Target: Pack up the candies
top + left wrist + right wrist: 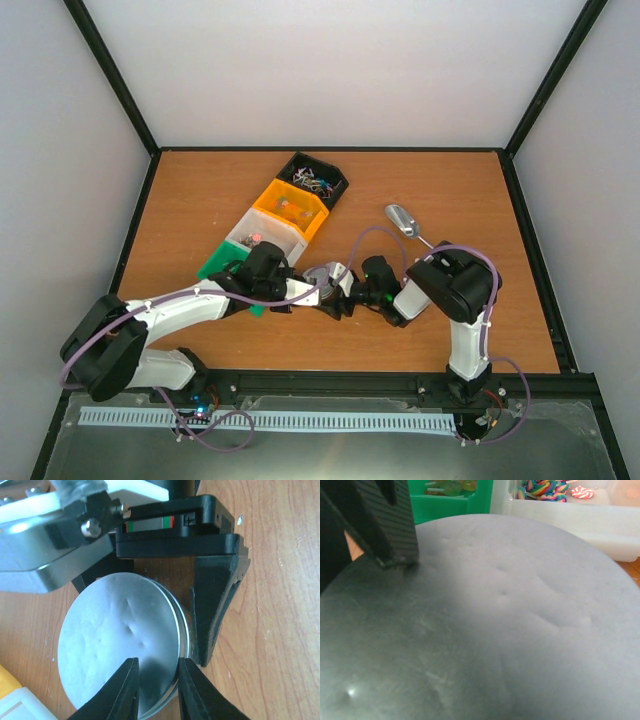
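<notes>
Opening step, apparently: the right pincer [339, 282] is clasping the jar [183, 630], the left pincer [157, 692] is pinching narrowly on the rim of its metal lid [117, 635], the candies [311, 181] are lying in the bins [268, 196] just beyond; next, likely twisting the lid off while bracing the jar.

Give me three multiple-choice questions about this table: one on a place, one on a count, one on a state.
1. The scoop lies: A in a bin; B on the table, right of the bins; C in a gripper.
2. Bins in the row: A two; B four; C six.
3. The left gripper has its fingers: A straddling the silver lid at its rim; B spread wide; C holding the scoop.
B: wood surrounds it. B: black bin, orange bin, white bin, green bin. A: the rim sits between them.
</notes>
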Action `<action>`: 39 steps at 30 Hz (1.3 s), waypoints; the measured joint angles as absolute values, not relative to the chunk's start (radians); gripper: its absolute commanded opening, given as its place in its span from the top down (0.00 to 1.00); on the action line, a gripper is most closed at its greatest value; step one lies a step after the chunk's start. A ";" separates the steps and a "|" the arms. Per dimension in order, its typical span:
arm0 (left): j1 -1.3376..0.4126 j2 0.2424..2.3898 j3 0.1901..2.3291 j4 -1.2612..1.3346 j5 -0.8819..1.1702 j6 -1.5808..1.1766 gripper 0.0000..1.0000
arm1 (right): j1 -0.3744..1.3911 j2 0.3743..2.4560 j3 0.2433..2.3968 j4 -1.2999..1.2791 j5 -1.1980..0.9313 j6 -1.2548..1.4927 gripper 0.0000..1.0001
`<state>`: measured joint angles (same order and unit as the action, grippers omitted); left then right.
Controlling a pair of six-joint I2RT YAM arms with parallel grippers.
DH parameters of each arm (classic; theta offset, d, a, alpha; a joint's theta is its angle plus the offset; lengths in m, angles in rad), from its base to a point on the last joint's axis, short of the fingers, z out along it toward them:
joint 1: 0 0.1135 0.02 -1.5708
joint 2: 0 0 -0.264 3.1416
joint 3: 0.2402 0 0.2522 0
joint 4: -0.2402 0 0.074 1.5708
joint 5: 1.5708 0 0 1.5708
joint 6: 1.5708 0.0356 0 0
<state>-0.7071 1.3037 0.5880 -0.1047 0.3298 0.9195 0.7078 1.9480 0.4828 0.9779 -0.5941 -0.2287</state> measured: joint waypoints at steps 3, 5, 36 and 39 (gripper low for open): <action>-0.689 1.295 0.581 -0.105 0.339 0.935 0.76 | 0.707 1.939 0.479 0.967 -0.589 -0.228 0.62; -0.672 1.290 0.577 -0.107 0.346 0.944 0.76 | 0.707 1.936 0.479 0.963 -0.587 -0.228 0.62; -0.751 1.379 0.699 -0.182 0.387 0.768 0.56 | 0.708 1.934 0.470 0.963 -0.609 -0.244 0.63; -0.751 1.391 0.699 -0.181 0.370 0.767 0.63 | 0.708 1.934 0.470 0.963 -0.609 -0.243 0.65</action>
